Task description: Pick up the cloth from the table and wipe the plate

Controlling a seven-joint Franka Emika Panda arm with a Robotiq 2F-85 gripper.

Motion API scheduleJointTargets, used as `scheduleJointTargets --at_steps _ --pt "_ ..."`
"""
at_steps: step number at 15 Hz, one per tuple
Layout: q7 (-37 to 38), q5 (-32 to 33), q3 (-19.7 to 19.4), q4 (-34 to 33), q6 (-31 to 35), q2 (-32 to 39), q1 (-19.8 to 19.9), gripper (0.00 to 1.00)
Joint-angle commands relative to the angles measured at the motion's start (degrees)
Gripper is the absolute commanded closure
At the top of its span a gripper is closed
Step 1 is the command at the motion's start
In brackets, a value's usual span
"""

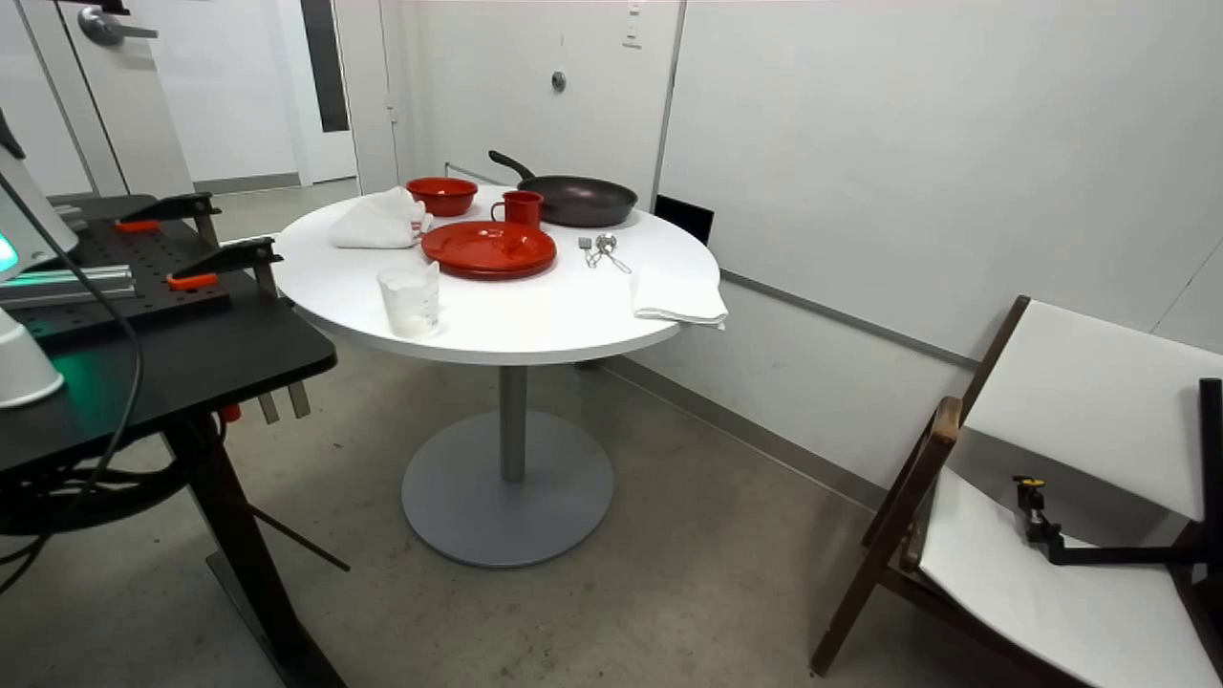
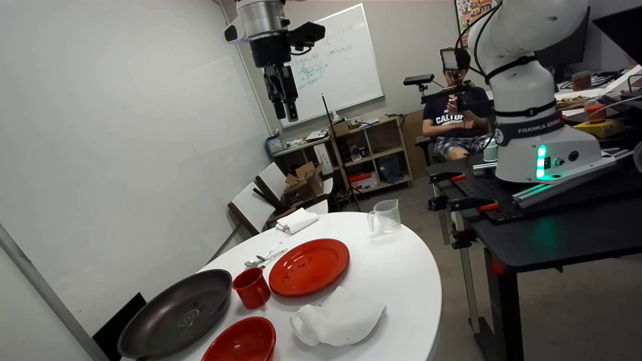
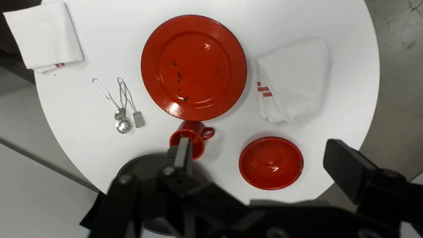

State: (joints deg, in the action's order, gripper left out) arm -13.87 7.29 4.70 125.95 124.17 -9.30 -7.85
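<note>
- Plate (image 3: 194, 67): smooth, glossy, catching bright highlights
- Bowl (image 3: 271, 158), mug (image 2: 253, 290): equally glossy
- Cloth (image 3: 297, 79), draped cloth (image 3: 46, 36): soft-looking matt fabric
- Table (image 1: 554, 325): smooth, matt top
- Pan (image 2: 178, 313): smooth, with a soft sheen
- Utensils (image 3: 124, 125): shiny metal
- Measuring cup (image 2: 388, 218): translucent, plastic-looking
- Chair armrest (image 1: 944, 419): wood

The white cloth (image 1: 375, 222) lies near the left edge of the table (image 1: 545, 311), just beside the red plate (image 1: 489, 247).
</note>
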Motion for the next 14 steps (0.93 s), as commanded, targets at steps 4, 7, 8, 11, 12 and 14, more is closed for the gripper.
scheduleJointTargets --at_steps 4,7,8,11,12,14 --pt "6.3 1.7 3.1 -5.8 1.5 9.5 -0.5 0.0" --pt "10.7 3.0 3.2 -7.7 0.5 13.4 -0.4 0.0" --pt "11.9 3.2 3.1 -8.3 0.0 14.5 -0.4 0.0" --pt "17.3 3.1 2.8 -9.5 -1.8 17.9 -0.8 0.0" --pt "19.1 3.0 2.8 -9.5 -2.1 18.7 -1.0 0.0" --pt "22.3 2.9 2.7 -8.7 -2.8 20.2 -1.5 0.0"
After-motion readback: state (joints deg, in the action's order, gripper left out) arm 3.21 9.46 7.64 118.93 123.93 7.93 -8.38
